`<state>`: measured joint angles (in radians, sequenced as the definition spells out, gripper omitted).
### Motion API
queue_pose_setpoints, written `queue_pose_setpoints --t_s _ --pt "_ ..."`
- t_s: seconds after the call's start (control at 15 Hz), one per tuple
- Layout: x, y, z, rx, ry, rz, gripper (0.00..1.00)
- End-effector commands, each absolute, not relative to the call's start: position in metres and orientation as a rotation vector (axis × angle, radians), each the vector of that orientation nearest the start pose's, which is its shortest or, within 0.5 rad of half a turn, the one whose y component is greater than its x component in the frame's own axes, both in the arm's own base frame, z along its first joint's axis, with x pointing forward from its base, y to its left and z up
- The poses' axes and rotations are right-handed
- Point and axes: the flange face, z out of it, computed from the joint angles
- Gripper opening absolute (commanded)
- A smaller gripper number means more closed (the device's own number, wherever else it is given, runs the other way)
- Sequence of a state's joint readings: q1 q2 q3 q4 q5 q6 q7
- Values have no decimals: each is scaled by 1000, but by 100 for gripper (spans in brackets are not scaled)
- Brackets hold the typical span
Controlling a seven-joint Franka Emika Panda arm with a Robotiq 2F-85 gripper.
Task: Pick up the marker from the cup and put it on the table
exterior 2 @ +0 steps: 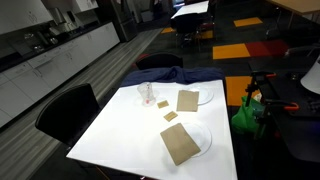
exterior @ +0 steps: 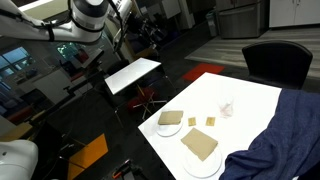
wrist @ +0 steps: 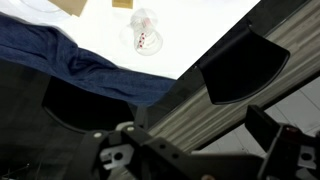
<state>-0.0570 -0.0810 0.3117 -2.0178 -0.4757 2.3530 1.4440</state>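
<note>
The cup (exterior: 227,108) is a small clear tumbler standing on the large white table (exterior: 250,95), near the blue cloth. It also shows in an exterior view (exterior 2: 147,93) and at the top of the wrist view (wrist: 143,32). The reddish-pink marker (wrist: 142,39) stands inside it, and a hint of it shows in an exterior view (exterior 2: 147,97). My gripper (wrist: 198,150) shows as dark fingers at the bottom of the wrist view. It is open, empty and far from the cup, off the table's edge. The white arm (exterior: 90,15) is raised at the top left.
Two white plates with tan squares (exterior: 170,122) (exterior: 200,148) lie on the table. A blue cloth (exterior: 280,140) drapes over one table side. A black chair (exterior: 275,60) stands by the table, and a smaller white table (exterior: 133,72) is nearer the arm.
</note>
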Motion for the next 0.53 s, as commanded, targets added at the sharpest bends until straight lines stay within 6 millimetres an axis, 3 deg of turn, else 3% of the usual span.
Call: queue_pose_setpoints --t_s 0.0,0.47 --pt "577 134 513 -2624 1446 -912 100" --pt "599 113 459 -2573 1604 -902 100"
